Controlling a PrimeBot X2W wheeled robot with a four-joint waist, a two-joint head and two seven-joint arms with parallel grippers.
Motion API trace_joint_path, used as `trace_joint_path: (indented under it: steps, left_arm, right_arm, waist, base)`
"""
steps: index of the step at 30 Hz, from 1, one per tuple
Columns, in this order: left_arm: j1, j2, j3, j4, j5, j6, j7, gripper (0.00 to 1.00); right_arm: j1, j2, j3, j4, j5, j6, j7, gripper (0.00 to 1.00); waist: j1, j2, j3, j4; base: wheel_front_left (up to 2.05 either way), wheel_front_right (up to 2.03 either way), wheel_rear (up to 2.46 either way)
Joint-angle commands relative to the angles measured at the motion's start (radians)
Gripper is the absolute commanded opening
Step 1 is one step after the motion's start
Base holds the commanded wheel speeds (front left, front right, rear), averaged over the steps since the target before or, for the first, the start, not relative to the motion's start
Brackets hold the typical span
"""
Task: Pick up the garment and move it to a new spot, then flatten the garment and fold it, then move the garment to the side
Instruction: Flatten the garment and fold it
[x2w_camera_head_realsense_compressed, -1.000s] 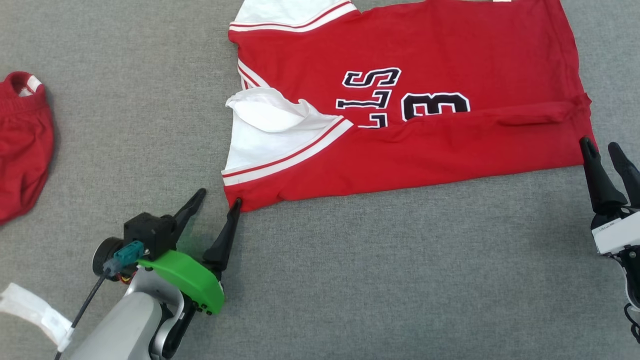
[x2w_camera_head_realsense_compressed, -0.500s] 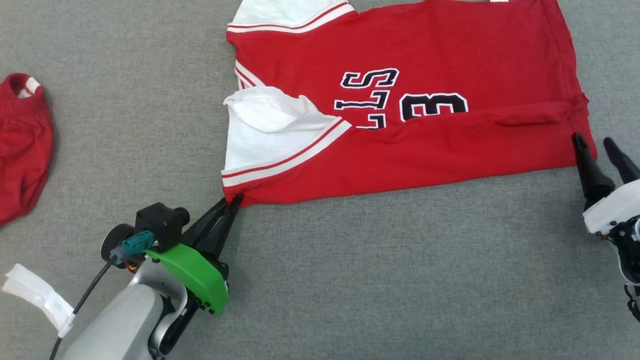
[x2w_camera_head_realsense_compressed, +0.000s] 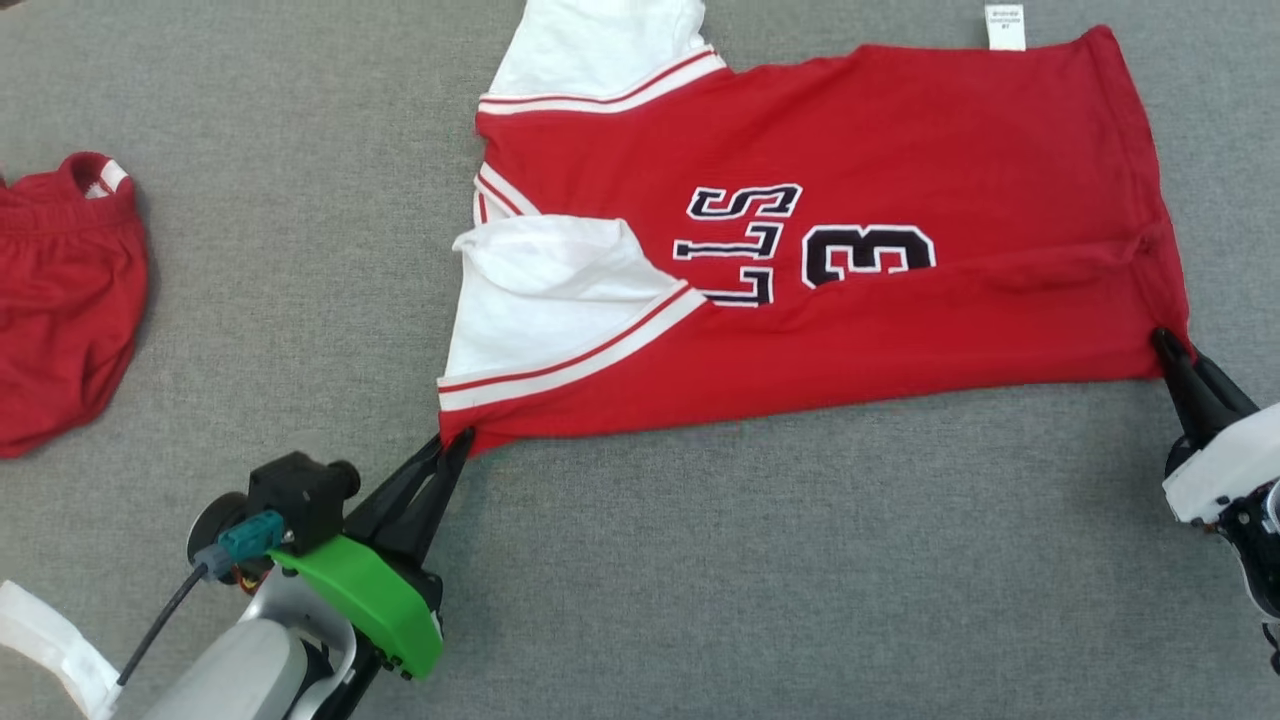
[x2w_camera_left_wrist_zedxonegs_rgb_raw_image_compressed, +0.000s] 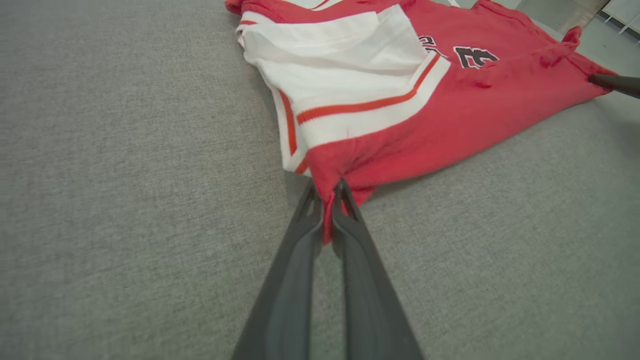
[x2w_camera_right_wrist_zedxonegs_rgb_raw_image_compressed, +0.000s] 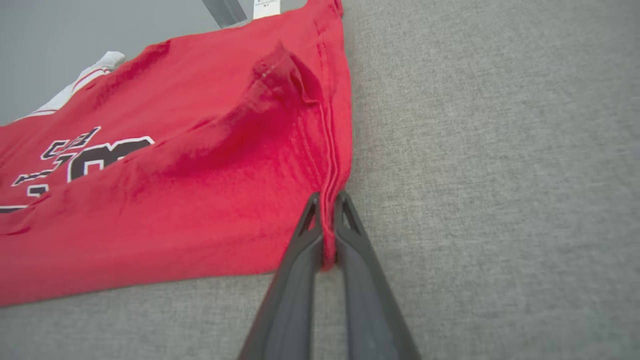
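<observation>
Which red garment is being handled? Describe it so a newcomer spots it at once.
On the grey surface, look at the middle. The jersey lies spread there, its near corners pinched by the left gripper and right gripper. Unlike the plain red garment at left, it has white sleeves and black lettering.

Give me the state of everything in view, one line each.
red jersey: spread on the grey surface, near edge folded over, print partly covered.
left gripper: shut on the red jersey's near sleeve-side corner.
right gripper: shut on the red jersey's near hem corner.
red shorts: crumpled, lying apart from the red jersey.
</observation>
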Motion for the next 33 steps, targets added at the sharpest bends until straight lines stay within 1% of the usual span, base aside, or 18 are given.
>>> trace_joint_path:
  steps: [1,7,11,15,18,20,24,25,27,33]
  left_arm:
    - [0.031,0.013,0.001,-0.015,-0.009,0.011,0.001,0.0]
    - [0.138,0.043,-0.017,-0.119,-0.03,0.049,0.034,0.0]
    - [0.196,0.067,-0.038,-0.169,-0.041,0.057,0.062,0.0]
    - [0.254,0.09,-0.04,-0.215,-0.072,0.075,0.085,0.0]
    - [0.285,0.1,-0.053,-0.246,-0.085,0.084,0.113,0.0]
    - [0.293,0.094,-0.063,-0.254,-0.091,0.086,0.123,0.0]
    - [0.28,0.077,-0.085,-0.231,-0.067,0.094,0.138,0.0]
    - [0.264,0.071,-0.092,-0.221,-0.057,0.096,0.139,0.08]
    - [0.248,0.05,-0.101,-0.199,-0.054,0.096,0.137,0.01]
    - [0.226,0.027,-0.113,-0.149,-0.042,0.081,0.124,0.0]
  right_arm:
    - [0.035,-0.018,0.001,-0.015,0.014,-0.002,-0.009,0.0]
    - [0.185,-0.075,-0.009,-0.106,0.067,-0.002,-0.032,0.0]
    - [0.281,-0.104,-0.047,-0.147,0.084,-0.002,-0.037,0.0]
    - [0.367,-0.128,-0.088,-0.195,0.073,-0.002,-0.019,0.0]
    - [0.417,-0.119,-0.12,-0.225,0.064,-0.002,0.002,0.0]
    - [0.441,-0.109,-0.135,-0.244,0.057,-0.002,0.017,0.0]
    - [0.471,-0.069,-0.166,-0.265,0.045,-0.002,0.049,0.0]
    - [0.479,-0.058,-0.173,-0.27,0.039,-0.002,0.059,0.0]
    - [0.488,-0.037,-0.187,-0.284,0.029,-0.002,0.076,0.0]
    - [0.524,0.005,-0.23,-0.329,0.003,-0.002,0.122,0.0]
  waist:
    - [0.0,0.0,-0.018,-0.001]
    - [0.0,0.0,-0.061,0.011]
    - [0.0,0.0,-0.083,0.02]
    - [0.0,0.0,-0.098,0.021]
    - [0.0,0.0,-0.103,0.024]
    - [0.0,0.0,-0.103,0.029]
    - [0.0,0.0,-0.105,0.035]
    - [0.0,0.0,-0.107,0.037]
    - [0.0,0.0,-0.108,0.039]
    - [0.0,0.0,-0.103,0.034]
  base:
    - [0.0,0.0,0.0]
    - [0.0,0.0,0.0]
    - [0.0,0.0,0.0]
    - [0.0,0.0,0.0]
    - [0.0,0.0,0.0]
    - [0.0,0.0,0.0]
    - [0.0,0.0,0.0]
    - [0.0,0.0,0.0]
    - [0.0,0.0,0.0]
    - [0.0,0.0,0.0]
